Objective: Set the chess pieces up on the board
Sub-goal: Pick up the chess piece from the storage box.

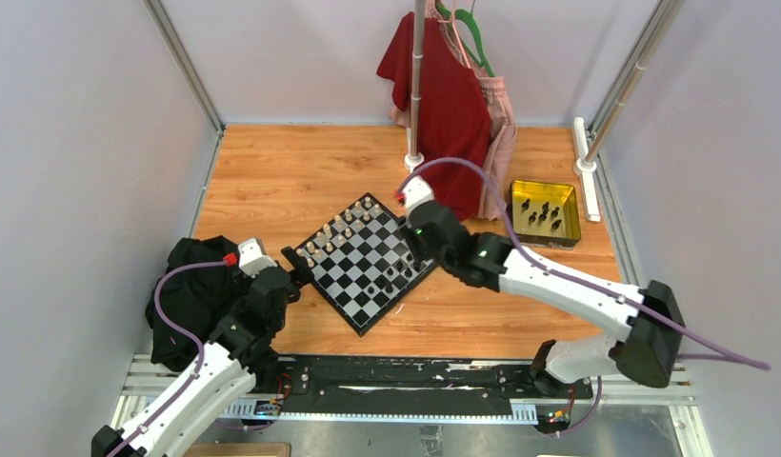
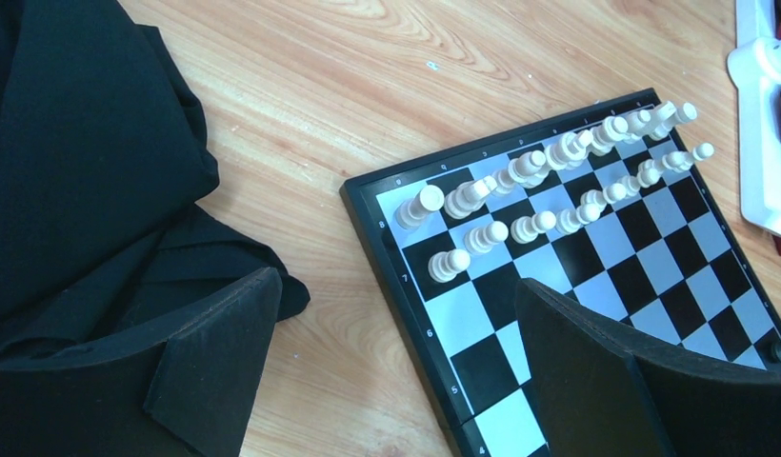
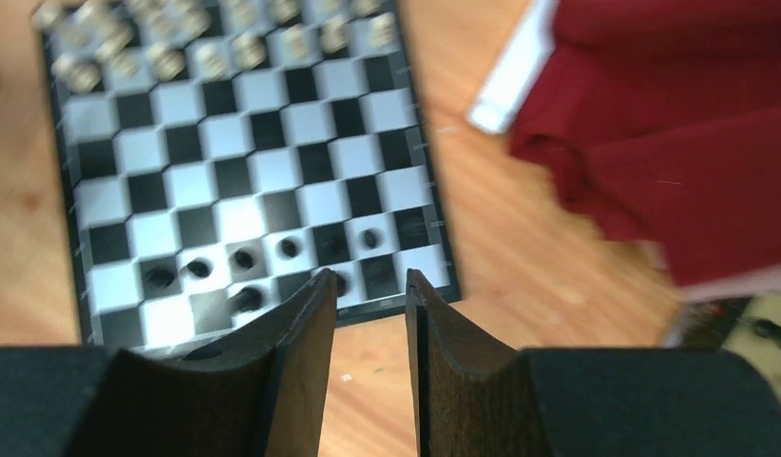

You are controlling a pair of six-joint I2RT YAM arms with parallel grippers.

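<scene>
I find the board point(image 1: 363, 262) lying skewed on the bench point(image 1: 291, 171), with cream pieces point(image 2: 549, 181) in two rows along its far-left edge. A few black pieces point(image 3: 244, 262) stand at the opposite edge, and more sit in the yellow tray point(image 1: 544, 185). My right hand point(image 3: 368, 278) hovers there, jaws narrowly parted, gripping nothing. My left hand point(image 2: 398, 278) gapes wide over the board's corner, beside a black cloth point(image 2: 82, 143).

Bright even light; board point(image 3: 244, 171) seems motion-blurred in right wrist view
</scene>
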